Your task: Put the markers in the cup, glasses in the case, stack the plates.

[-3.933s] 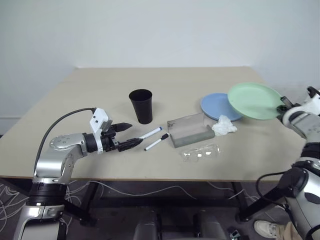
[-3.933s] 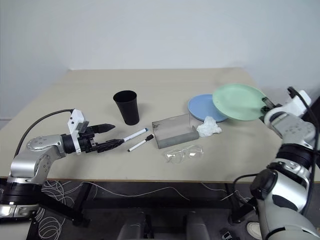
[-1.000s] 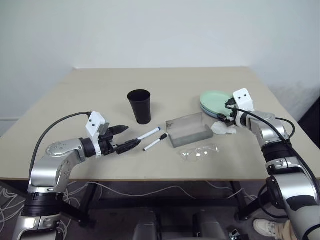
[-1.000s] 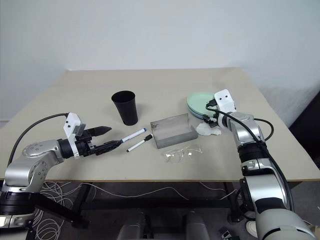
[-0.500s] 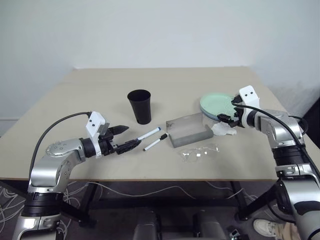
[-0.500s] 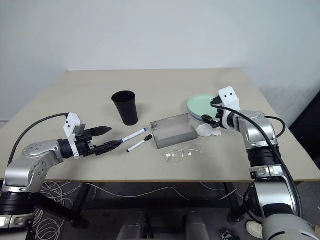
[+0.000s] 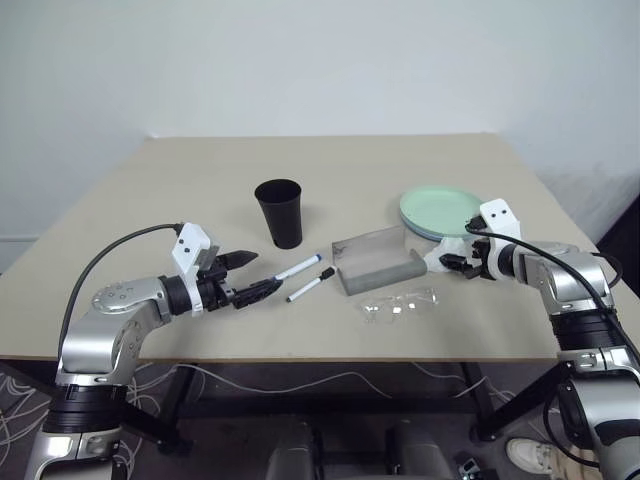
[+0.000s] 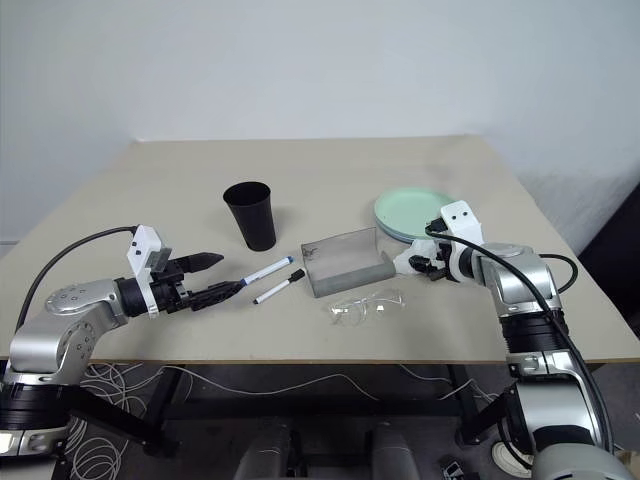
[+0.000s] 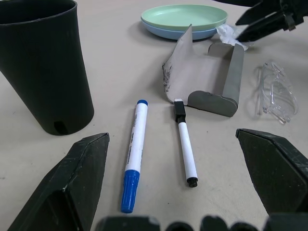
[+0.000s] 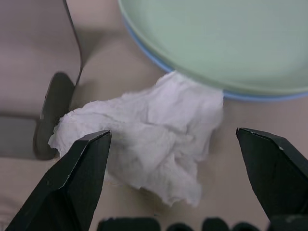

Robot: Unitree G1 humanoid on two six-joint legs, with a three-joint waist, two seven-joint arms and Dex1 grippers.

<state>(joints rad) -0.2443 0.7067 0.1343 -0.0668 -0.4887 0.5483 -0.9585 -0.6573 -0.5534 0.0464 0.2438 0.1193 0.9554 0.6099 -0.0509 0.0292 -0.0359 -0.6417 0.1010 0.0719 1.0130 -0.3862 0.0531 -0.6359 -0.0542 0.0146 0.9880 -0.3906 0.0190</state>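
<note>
Two white markers lie side by side mid-table, one with a blue cap (image 7: 300, 267) and one with a black cap (image 7: 312, 285). My left gripper (image 7: 257, 272) hovers open just left of them, nothing between its fingers. The black cup (image 7: 282, 212) stands upright behind the markers. To their right, the grey case (image 7: 378, 260) lies with its lid raised. In front of the case are the clear glasses (image 7: 400, 303). The mint green plate (image 7: 440, 210) rests on the light blue plate (image 10: 250, 95). Open and holding nothing, my right gripper (image 7: 453, 264) hangs over a crumpled white tissue.
The white tissue (image 10: 144, 139) lies between the case's right end and the stacked plates, touching the blue plate's rim. The tan table (image 7: 200, 190) has bare room at the back and left. Its right edge runs close beyond the plates.
My right gripper has drawn back from over the plates toward me and dipped, now above the tissue. Earlier it carried the green plate, which now sits on the blue one. The left arm stayed still.
</note>
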